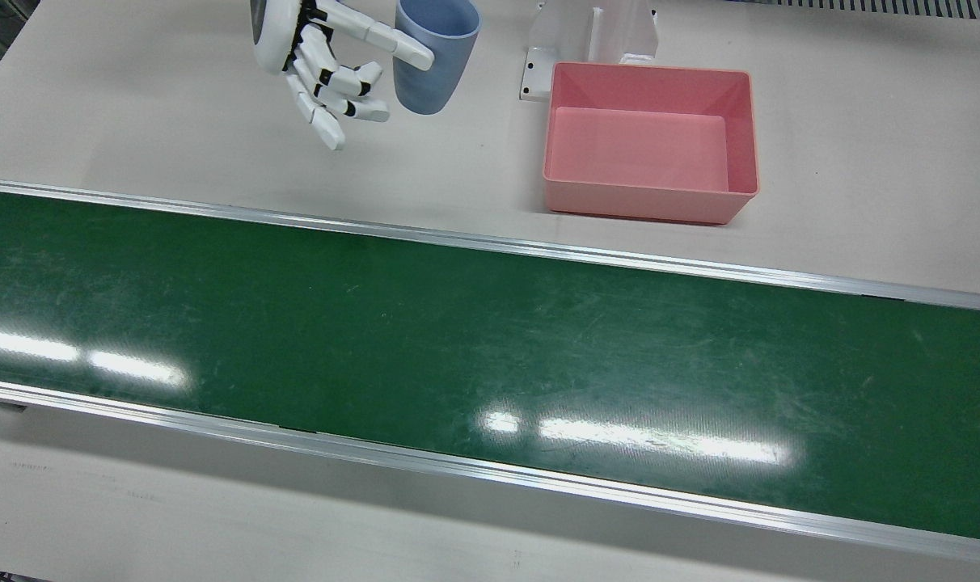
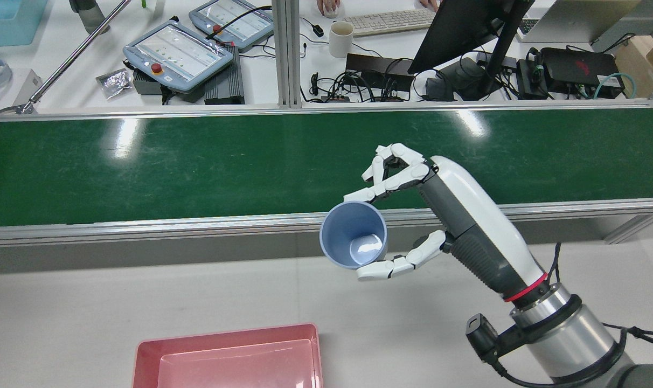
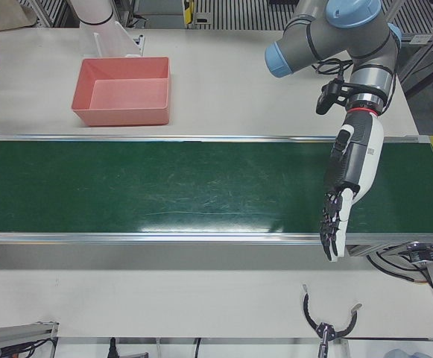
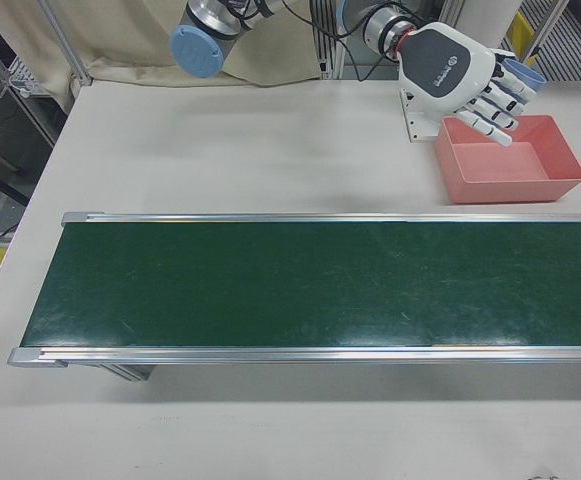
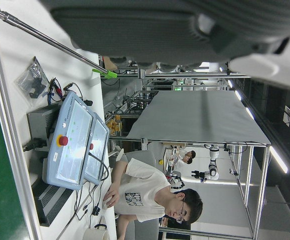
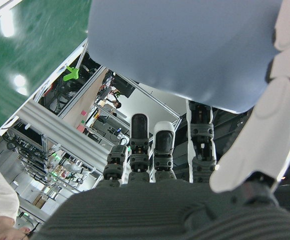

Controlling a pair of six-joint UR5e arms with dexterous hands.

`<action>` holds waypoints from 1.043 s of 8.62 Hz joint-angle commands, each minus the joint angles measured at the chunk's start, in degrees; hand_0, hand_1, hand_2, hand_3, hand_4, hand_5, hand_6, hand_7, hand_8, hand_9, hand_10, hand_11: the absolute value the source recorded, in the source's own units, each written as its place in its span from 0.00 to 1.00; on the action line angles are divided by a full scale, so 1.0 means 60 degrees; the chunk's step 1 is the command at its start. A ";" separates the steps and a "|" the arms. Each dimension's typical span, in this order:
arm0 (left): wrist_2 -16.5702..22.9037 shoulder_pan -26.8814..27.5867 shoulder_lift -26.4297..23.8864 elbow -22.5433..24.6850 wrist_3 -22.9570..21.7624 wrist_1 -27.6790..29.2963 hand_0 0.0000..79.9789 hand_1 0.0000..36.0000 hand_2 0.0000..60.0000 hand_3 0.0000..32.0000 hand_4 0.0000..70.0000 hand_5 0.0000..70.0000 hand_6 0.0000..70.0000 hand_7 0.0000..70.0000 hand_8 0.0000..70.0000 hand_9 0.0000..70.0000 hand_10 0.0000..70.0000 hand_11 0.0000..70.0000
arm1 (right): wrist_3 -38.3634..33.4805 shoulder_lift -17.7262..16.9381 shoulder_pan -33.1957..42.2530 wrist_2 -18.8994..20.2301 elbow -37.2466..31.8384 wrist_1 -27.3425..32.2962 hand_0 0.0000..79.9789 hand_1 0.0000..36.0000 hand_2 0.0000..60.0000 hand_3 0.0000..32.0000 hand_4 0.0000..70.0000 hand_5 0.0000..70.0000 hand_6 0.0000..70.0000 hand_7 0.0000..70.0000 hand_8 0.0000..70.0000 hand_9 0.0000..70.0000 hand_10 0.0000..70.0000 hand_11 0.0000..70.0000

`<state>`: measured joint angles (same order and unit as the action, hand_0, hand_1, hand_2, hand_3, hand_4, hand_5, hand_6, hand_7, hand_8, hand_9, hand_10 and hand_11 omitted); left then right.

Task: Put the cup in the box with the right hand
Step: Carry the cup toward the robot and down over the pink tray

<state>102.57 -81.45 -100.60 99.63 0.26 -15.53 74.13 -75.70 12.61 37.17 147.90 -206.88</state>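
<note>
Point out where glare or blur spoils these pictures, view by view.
Front view: bright lamp reflections streak the green belt near its lower edge. Rear view: two softer glare patches on the belt's far side; the blue cup and right hand are sharp. Right hand view: the cup fills the top, close and soft, with fingers clearer. Left hand view: the hand's underside is a dark blur at the top.
</note>
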 commanded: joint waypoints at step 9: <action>-0.0001 0.0010 -0.0006 -0.0023 0.0000 0.0010 0.00 0.00 0.00 0.00 0.00 0.00 0.00 0.00 0.00 0.00 0.00 0.00 | 0.1692 0.1380 -0.2320 -0.1317 -0.3716 0.3630 0.40 0.00 0.03 0.00 1.00 0.00 0.24 1.00 0.25 0.51 0.06 0.05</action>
<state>102.60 -81.45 -100.63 99.55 0.26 -15.47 84.38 -68.86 -0.38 30.96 126.60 -185.40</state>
